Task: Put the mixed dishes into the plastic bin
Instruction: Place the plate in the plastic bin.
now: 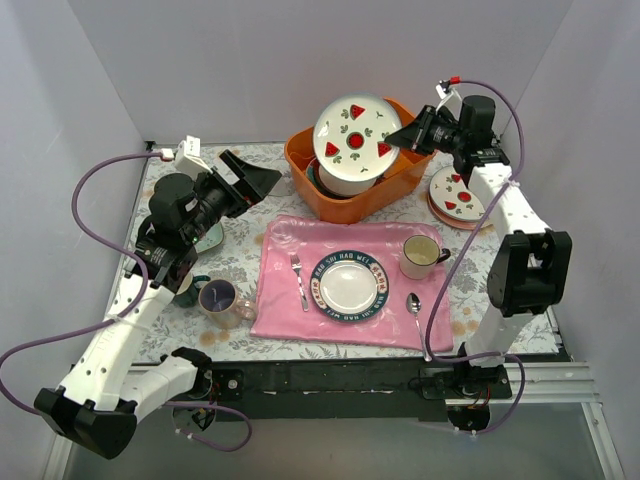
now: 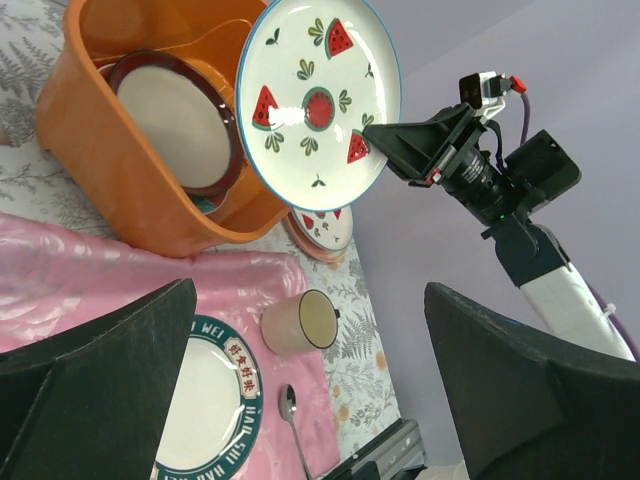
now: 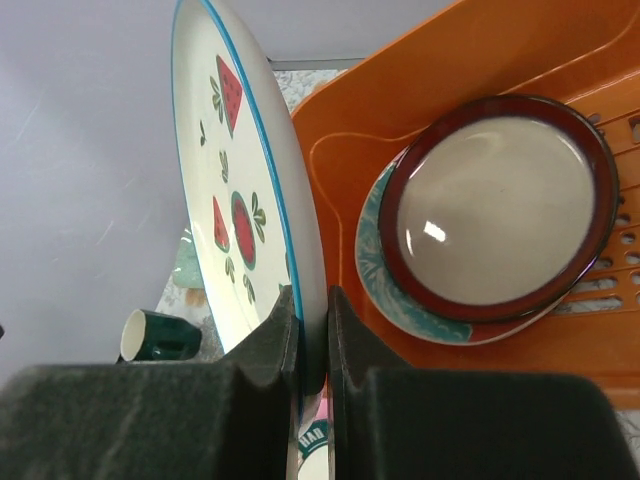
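My right gripper (image 1: 405, 137) is shut on the rim of a white plate with red fruit marks (image 1: 358, 135) and holds it tilted on edge above the orange plastic bin (image 1: 350, 200). The right wrist view shows the fingers (image 3: 275, 335) pinching this plate (image 3: 235, 180). In the bin (image 3: 470, 60) a pinkish plate (image 3: 495, 205) lies on a teal floral plate (image 3: 400, 300). Another fruit-marked plate (image 1: 455, 195) lies right of the bin. A lavender-lined mug (image 1: 218, 297), a dark green mug (image 1: 188, 288) and a pale mint plate (image 1: 210, 238) sit by my left arm. My left gripper (image 1: 255, 180) is open and empty, left of the bin.
A pink cloth (image 1: 340, 285) holds a lettered-rim white plate (image 1: 347, 285), a fork (image 1: 299, 280), a spoon (image 1: 416, 305) and a cream mug (image 1: 422, 256). White walls close in on three sides.
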Controlling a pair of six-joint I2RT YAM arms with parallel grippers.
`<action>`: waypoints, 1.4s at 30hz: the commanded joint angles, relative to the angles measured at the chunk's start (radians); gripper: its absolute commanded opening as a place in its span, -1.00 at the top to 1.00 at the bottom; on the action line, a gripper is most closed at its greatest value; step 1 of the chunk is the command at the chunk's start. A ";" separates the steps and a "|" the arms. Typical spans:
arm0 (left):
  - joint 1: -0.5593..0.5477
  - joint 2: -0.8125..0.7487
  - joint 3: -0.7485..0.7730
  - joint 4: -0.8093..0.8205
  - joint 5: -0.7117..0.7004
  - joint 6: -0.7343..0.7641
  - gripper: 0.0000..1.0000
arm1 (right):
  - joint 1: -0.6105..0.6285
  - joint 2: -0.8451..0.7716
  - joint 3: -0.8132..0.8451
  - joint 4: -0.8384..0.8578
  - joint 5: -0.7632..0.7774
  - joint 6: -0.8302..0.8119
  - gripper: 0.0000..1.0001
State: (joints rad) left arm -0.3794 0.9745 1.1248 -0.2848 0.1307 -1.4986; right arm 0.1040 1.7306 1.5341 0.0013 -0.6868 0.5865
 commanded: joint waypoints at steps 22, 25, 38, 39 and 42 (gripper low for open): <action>0.008 -0.020 -0.014 -0.060 -0.097 -0.008 -0.96 | 0.000 0.395 0.317 0.059 0.021 -0.033 0.97; 0.008 -0.016 -0.017 -0.060 -0.098 -0.012 -0.96 | 0.005 0.437 0.351 0.037 0.029 -0.048 0.97; 0.008 -0.007 -0.020 -0.067 -0.117 -0.018 -0.96 | 0.033 0.554 0.506 -0.095 0.044 -0.180 0.97; 0.008 -0.007 -0.020 -0.067 -0.117 -0.020 -0.96 | 0.034 0.557 0.505 -0.099 0.044 -0.182 0.97; 0.008 -0.005 -0.020 -0.067 -0.118 -0.020 -0.96 | 0.033 0.567 0.494 -0.110 0.049 -0.192 0.97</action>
State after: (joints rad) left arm -0.3759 0.9752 1.1126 -0.3443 0.0334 -1.5188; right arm 0.1322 2.3070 1.9678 -0.1589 -0.5961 0.4091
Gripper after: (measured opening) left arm 0.982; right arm 0.132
